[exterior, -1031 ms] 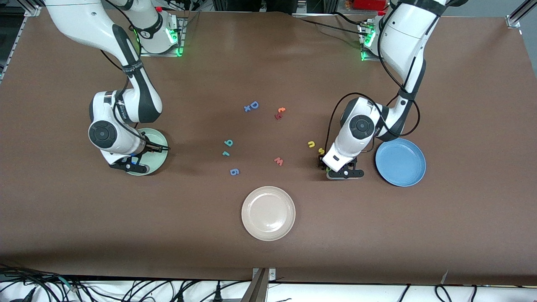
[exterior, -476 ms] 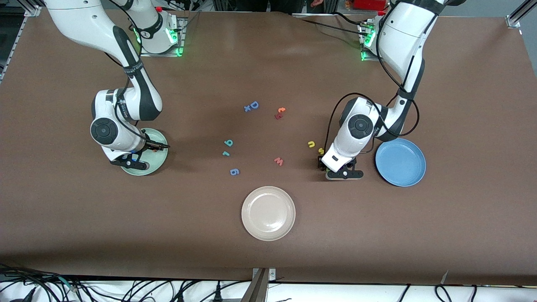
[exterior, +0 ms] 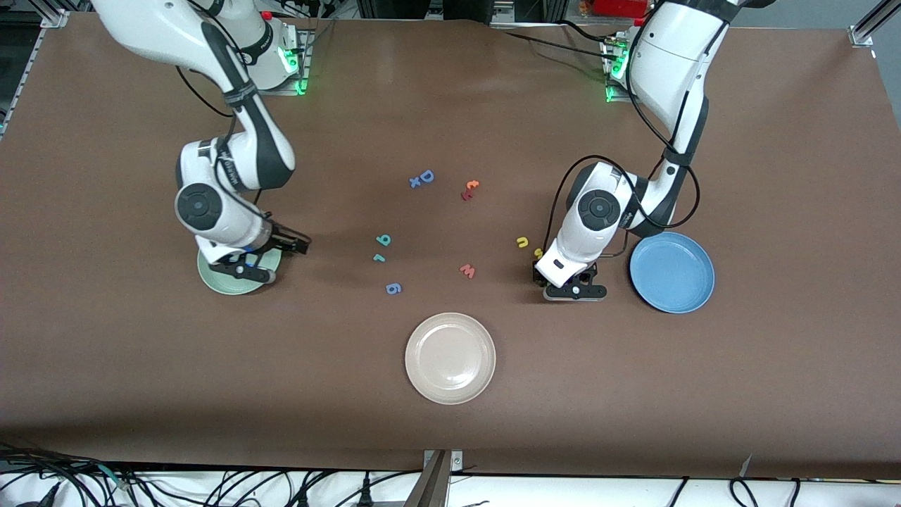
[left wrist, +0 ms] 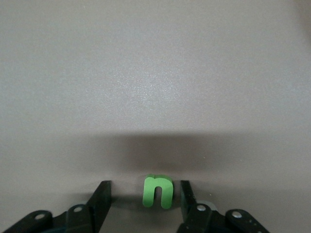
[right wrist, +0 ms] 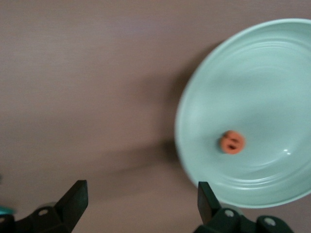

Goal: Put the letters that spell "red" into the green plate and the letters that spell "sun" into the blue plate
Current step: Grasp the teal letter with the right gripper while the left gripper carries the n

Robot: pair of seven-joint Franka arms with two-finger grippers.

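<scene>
**Mia:** Where is there room to move?

**Ben:** Lots of bare brown table (exterior: 774, 176) lies all around the cream plate (exterior: 450, 358). The little letters sit in a loose bunch farther from the camera than the cream plate. Nothing is close to the table's edges.

**Mia:** What changed from a moment ago?

**Ben:** The right claw (right wrist: 141, 187) was over the middle of the green plate (right wrist: 252, 73). Now it hangs over that plate's rim, on the side toward the letters. It was shut then, and now it is spread wide with nothing in it.

**Mia:** And the orange "e" (right wrist: 232, 142)?

**Ben:** It lies in the green plate, which sits toward the right arm's end from the cream plate.

**Mia:** What about the left claw (left wrist: 145, 184)?

**Ben:** It is down low at the table, about where it was. Its fingers stand apart with the green "n" (left wrist: 158, 191) between them. One finger is just beside the letter and the other has a gap. It is not pinching yet.

**Mia:** Where are the others?

**Ben:** The yellow "u" (exterior: 521, 242) and yellow "s" (exterior: 538, 252) lie just beside that claw. The blue plate (exterior: 672, 274) sits toward the left arm's end from the cream plate. The teal "d" (exterior: 383, 240) and teal "r" (exterior: 379, 258) lie on the table, farther from the camera than the cream plate.
</scene>
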